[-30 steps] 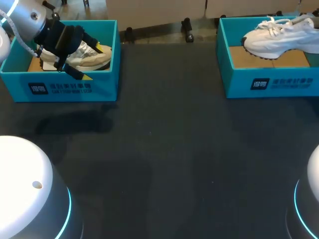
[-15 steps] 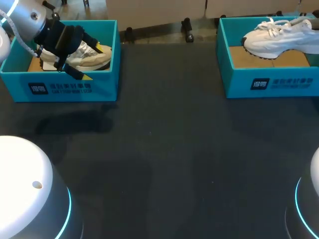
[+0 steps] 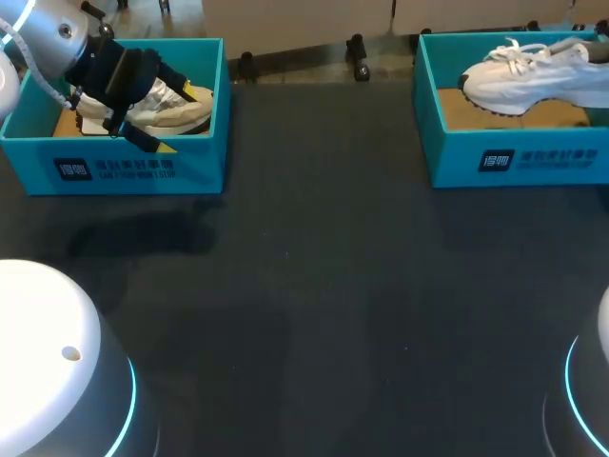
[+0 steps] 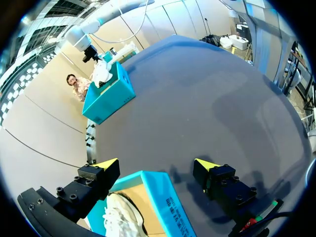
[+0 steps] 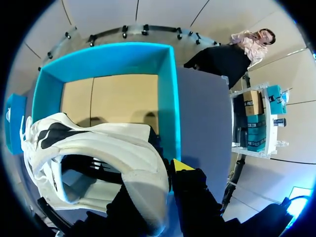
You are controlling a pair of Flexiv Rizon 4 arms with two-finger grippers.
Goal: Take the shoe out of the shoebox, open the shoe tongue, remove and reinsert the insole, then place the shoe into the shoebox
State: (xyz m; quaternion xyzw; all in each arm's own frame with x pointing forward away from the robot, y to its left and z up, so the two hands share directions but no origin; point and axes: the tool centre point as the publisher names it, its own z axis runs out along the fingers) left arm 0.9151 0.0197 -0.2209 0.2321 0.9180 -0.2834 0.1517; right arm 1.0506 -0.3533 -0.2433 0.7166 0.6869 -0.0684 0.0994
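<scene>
A white shoe hangs just above the right teal shoebox, toe toward the middle. My right gripper is shut on its heel collar; one yellow tip shows outside the heel and the other finger is hidden inside the shoe. The box's cardboard floor lies below. My left gripper stands open over the left teal shoebox, one finger over a beige shoe and one past the front wall. In the left wrist view the box wall sits between the fingers and the beige shoe lies beside one.
The dark table stretches between the two boxes. In the left wrist view the right shoebox stands far off with the white shoe above it.
The white shoe has sunk slightly toward the right box and edged a little to the left. The left arm and beige shoe have not moved.
</scene>
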